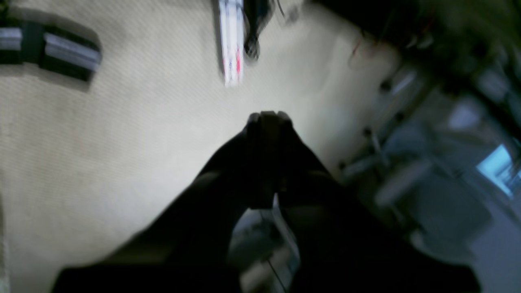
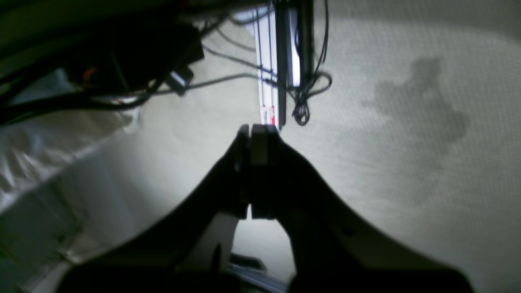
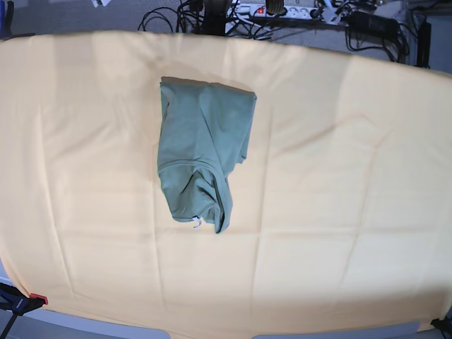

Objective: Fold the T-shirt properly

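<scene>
The sage-green T-shirt (image 3: 201, 148) lies bunched and partly folded on the orange-yellow cloth (image 3: 339, 176), left of centre in the base view. A small white tag (image 3: 197, 223) sticks out at its near end. Neither arm shows in the base view. The T-shirt does not show in either wrist view. My left gripper (image 1: 268, 117) is shut with nothing between its fingertips, over a pale textured surface. My right gripper (image 2: 256, 130) is also shut and empty, over a similar pale surface.
Cables and power strips (image 3: 282, 10) lie beyond the table's far edge. A clamp (image 3: 21, 302) holds the cloth at the near left corner. A white power strip (image 1: 232, 40) and a dark cable bundle (image 2: 303, 106) show in the wrist views.
</scene>
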### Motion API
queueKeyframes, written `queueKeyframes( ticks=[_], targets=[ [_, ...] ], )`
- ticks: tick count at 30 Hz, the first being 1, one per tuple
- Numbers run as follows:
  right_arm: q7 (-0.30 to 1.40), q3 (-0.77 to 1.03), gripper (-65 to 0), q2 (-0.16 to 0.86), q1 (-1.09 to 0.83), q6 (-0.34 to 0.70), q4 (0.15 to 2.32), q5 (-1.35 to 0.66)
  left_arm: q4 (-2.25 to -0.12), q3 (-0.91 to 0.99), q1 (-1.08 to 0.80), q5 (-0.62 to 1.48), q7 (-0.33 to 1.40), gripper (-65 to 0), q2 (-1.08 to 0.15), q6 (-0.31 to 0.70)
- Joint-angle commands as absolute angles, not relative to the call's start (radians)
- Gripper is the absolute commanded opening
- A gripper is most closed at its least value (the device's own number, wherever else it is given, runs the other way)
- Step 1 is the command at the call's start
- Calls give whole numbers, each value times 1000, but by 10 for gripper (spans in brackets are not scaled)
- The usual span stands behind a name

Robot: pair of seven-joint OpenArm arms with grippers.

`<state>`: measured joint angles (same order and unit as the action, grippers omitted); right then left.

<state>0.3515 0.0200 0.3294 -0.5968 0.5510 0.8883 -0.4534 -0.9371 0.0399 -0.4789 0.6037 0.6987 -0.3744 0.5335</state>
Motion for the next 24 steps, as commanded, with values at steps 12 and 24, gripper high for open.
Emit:
queueKeyframes(
  ticks=[12,24],
  targets=[
    [110,-236,-650,199,-368,286,644,-179,-696,-33,-376,181,59,-650,-201,226],
    [78,-297,-650,161,-349,265,639,-182,-543,-33,-362,106,-112,-650,-92,105]
  ],
)
